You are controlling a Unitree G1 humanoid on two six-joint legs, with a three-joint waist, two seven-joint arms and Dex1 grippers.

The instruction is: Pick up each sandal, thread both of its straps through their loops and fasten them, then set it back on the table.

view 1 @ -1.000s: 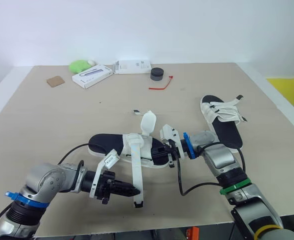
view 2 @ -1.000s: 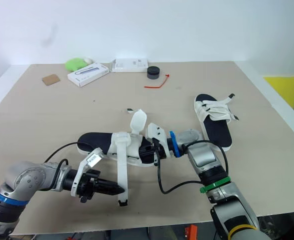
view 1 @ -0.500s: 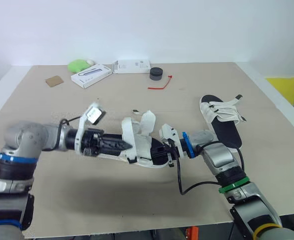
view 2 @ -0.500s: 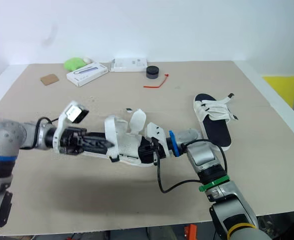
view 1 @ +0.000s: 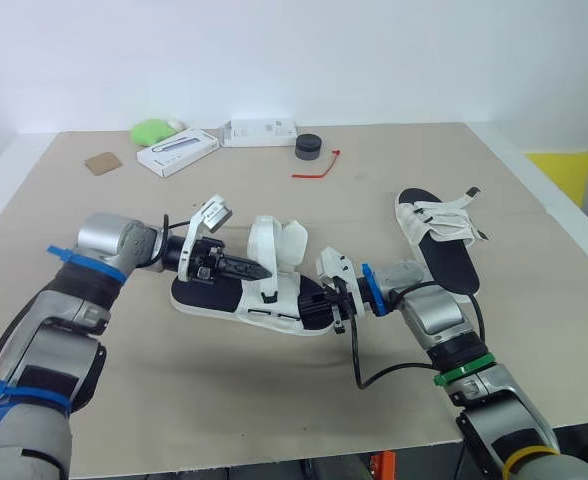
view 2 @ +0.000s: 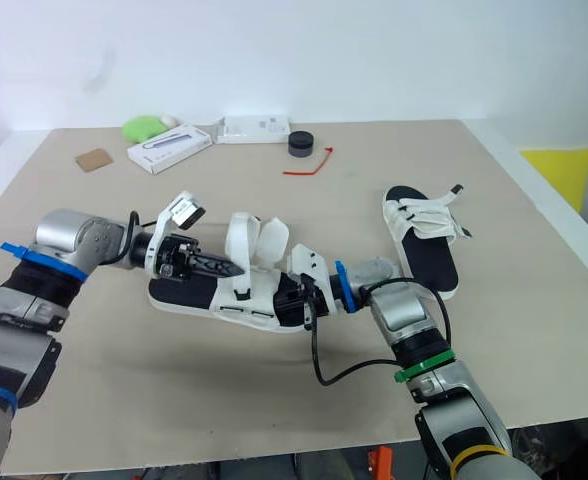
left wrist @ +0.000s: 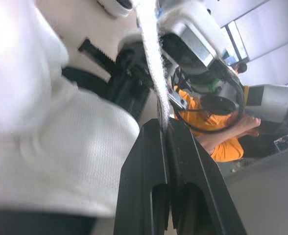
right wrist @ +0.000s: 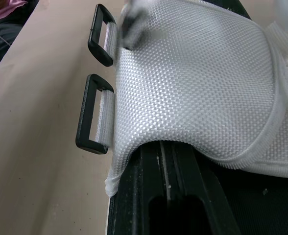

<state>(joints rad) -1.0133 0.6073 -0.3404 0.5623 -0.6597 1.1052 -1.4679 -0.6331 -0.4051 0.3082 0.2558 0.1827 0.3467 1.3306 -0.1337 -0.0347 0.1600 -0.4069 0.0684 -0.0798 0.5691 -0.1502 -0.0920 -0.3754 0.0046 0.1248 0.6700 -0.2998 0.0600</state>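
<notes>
Nearest, the right gripper (view 1: 336, 306) is tucked under the mesh upper of the near sandal (view 1: 219, 298), mid-table (view 1: 274, 410), not far from the near edge. The left gripper (view 1: 262, 270) pinches a raised white strap (left wrist: 151, 73). Both black loops (right wrist: 92, 120) look empty, so threading is not yet done. The far sandal (view 1: 444, 245), toward the right edge, appears strapped. Open room lies left; boxes (view 1: 179, 153) sit far off.

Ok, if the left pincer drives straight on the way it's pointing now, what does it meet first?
The left pincer is shut on the white strap of the near sandal. Straight beyond that, the second strap probably comes first, then the right pincer; depth is unclear.
</notes>
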